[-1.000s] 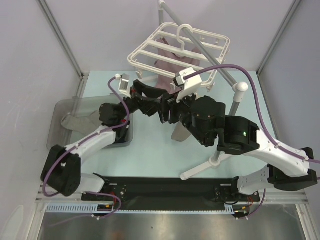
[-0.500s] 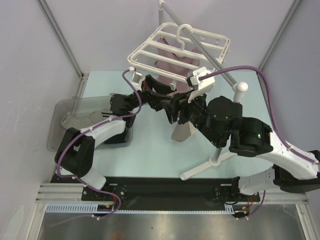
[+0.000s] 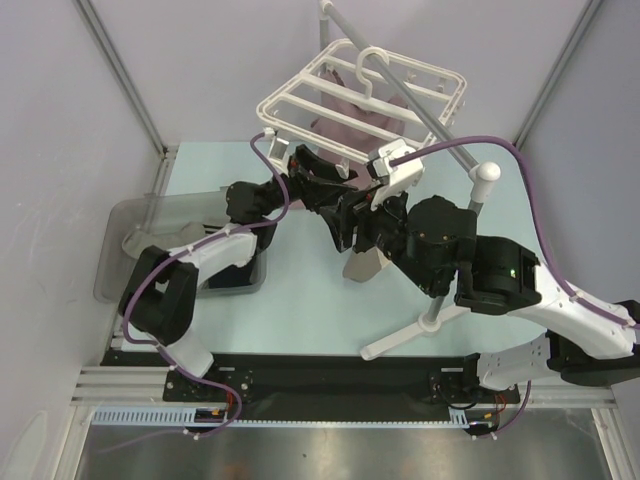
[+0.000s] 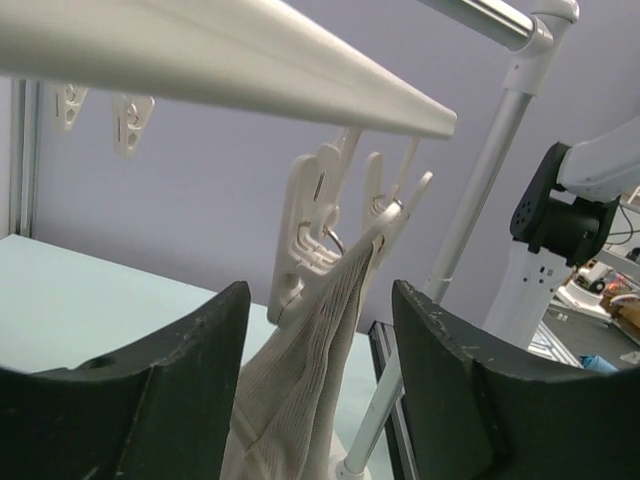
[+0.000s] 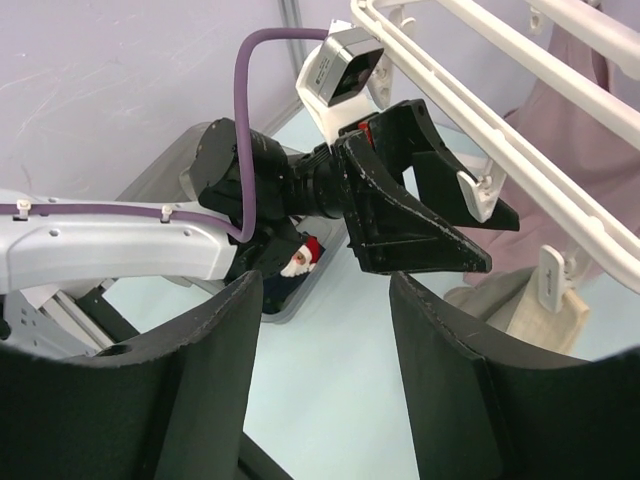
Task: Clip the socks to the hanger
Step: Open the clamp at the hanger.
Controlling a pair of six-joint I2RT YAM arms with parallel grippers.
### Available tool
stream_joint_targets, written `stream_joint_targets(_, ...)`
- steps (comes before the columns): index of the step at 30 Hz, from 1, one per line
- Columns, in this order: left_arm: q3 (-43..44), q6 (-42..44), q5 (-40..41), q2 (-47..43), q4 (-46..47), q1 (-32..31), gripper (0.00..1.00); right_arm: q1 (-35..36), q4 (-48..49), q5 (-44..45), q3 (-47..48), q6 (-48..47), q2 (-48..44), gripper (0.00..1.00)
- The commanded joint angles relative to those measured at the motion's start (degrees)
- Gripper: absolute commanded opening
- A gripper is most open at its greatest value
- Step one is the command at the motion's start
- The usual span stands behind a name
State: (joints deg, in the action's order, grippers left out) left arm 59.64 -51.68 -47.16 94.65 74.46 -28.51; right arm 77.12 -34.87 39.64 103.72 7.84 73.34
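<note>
"Grey-beige ribbed sock (image 4: 300, 400), where?"
"Hanging lengthwise down from a white plastic clip (image 4: 320, 230) under the white plastic drying hanger (image 4: 200, 50). Around that clip, the left gripper (image 4: 318, 290) stands jaws apart; the right gripper (image 5: 325, 285) gapes empty."

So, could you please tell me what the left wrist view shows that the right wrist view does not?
Only the left wrist view: close up, how the clip bites the pale sock's ribbed edge, and the stand's pole. Only the right wrist view: the left tool seen from outside, the Santa sock, the mauve cloth. Both: the white hanger and a pale sock on a clip.
</note>
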Motion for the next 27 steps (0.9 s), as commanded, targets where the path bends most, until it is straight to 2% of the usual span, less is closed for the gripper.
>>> stream_joint_targets(1, 1.5, -1.0, -0.5, -0.4, 18.1, -0.4, 0.63, 0.0, 0.6, 1.2, -0.6, -1.1, -0.5, 0.6)
stream_joint_targets(6, -1.0, -0.7, 1.6, -2.4, 19.2, -0.4, 0.54, -0.1, 1.3, 1.4, -1.8, -1.1, -0.7, 0.6)
stream_joint_targets(17, -10.2, 4.6, 8.7, -12.0, 16.3, -0.4, 0.47, -0.3, 1.9, 1.8, -3.5, -0.4, -0.7, 0.6)
stream_joint_targets(20, -10.3, 6.4, 9.8, -13.3, 12.6, -0.4, 0.52, -0.4, 1.7, 1.3, -3.4, 0.2, -0.7, 0.6)
stream_joint_targets(24, -12.0, 8.4, 11.7, -15.4, 11.0, -0.4, 0.67, -0.4, 2.0, 0.8, -3.5, 0.3, -1.4, 0.6)
stream_joint_targets(27, -10.5, 9.0, 11.1, -14.7, 8.7, -0.4, 0.68, -0.4, 2.1, 0.8, -3.7, 0.4, -1.8, 0.6)
